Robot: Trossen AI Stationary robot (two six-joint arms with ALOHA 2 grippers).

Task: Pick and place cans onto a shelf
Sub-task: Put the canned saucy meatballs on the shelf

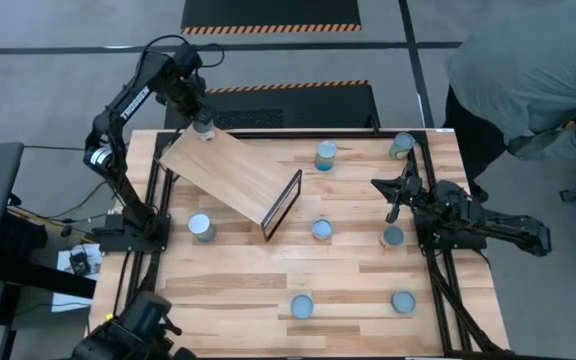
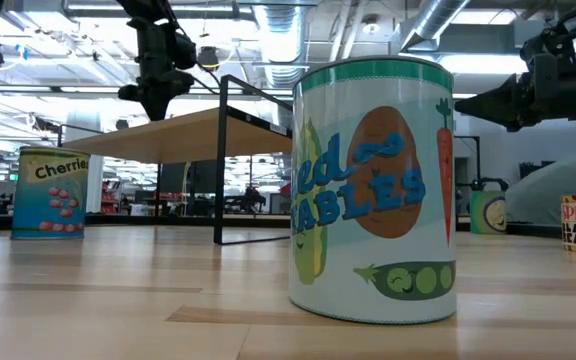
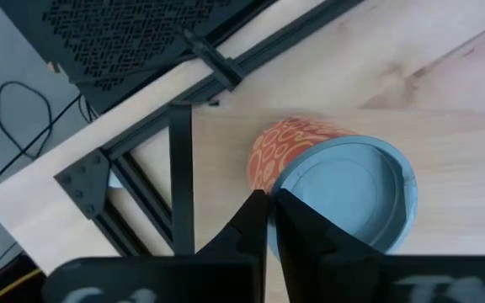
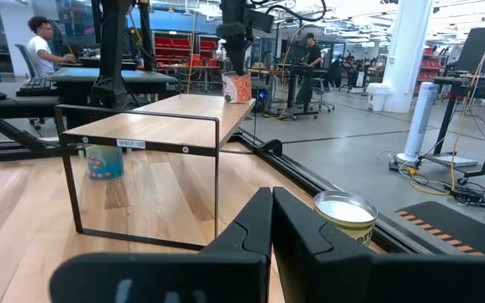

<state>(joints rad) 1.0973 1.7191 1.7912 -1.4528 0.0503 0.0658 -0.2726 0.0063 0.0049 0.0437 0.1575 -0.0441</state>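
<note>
The plank table carries the slanted wooden shelf at far left and seven cans standing apart across its surface. One orange-labelled can stands on the shelf's far corner.

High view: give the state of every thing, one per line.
Shelf: standing on the table, one can on it.
Can on shelf: upright at its far corner.
Other cans: seven, upright on the table.
Left gripper: shut, above the shelf's can.
Right gripper: shut, empty.
</note>
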